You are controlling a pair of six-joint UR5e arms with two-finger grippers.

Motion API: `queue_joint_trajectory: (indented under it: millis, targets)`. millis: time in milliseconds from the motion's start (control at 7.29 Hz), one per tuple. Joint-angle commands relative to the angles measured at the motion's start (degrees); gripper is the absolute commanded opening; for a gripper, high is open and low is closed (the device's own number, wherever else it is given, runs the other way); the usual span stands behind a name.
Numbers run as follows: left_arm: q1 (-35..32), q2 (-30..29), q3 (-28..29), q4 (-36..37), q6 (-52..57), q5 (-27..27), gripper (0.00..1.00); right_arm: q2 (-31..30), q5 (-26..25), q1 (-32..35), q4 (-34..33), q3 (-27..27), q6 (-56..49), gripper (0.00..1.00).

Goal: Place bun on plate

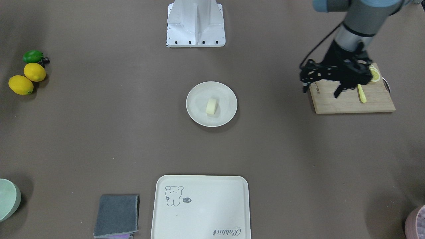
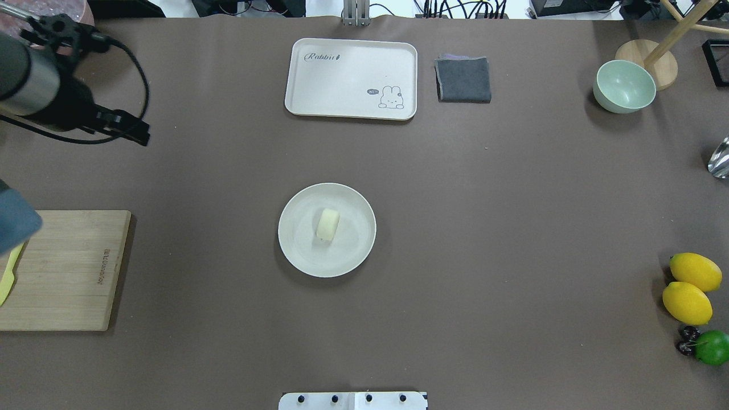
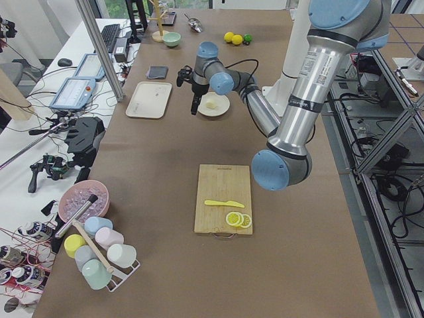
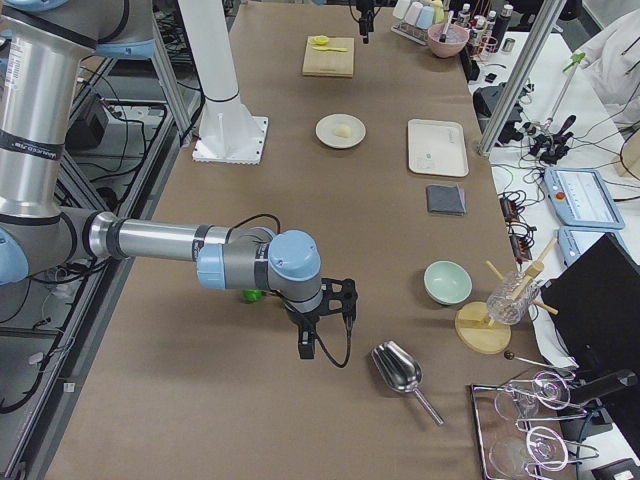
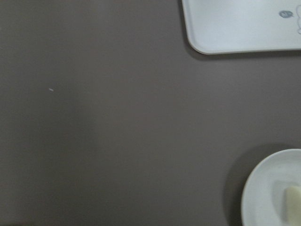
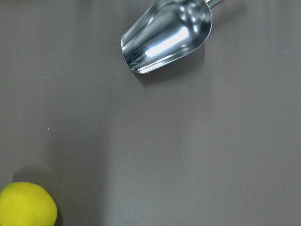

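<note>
Front view, bun [image 1: 212, 106]: lies on its side near the middle of the plate [image 1: 196, 117].
Front view, left end effector [image 1: 321, 90]: fingers spread, nothing between them, raised over the table [image 1: 99, 132], apart from the plate.
Overhead, tray [image 2: 342, 80]: beyond the plate, with a grey cloth [image 2: 463, 80] just beside it.
Right side view, right end effector [image 4: 308, 345]: above the table near a metal scoop [image 4: 395, 368]; it is open.
Left wrist view: plate and bun at lower right, tray corner at top.
Right wrist view: scoop at top, lemon [image 6: 26, 205] at lower left.
</note>
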Motion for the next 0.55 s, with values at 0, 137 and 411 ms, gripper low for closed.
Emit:
queue_joint_trajectory:
  millis: [0, 137, 411]
  targets:
    - [-15.53, 5.11, 7.88, 0.24, 27.08, -4.87, 0.97, 0.00, 0.00, 0.00, -0.04, -0.22, 0.00, 1.00]
    - [-20.72, 5.30, 12.71, 0.33, 37.02, -4.96, 0.98, 0.00, 0.00, 0.00, 0.05, -0.22, 0.09, 1.00]
    - [-28.20, 6.96, 20.10, 0.15, 51.11, -9.94, 0.98, 0.08, -0.08, 0.00, 0.05, -1.09, 0.00, 1.00]
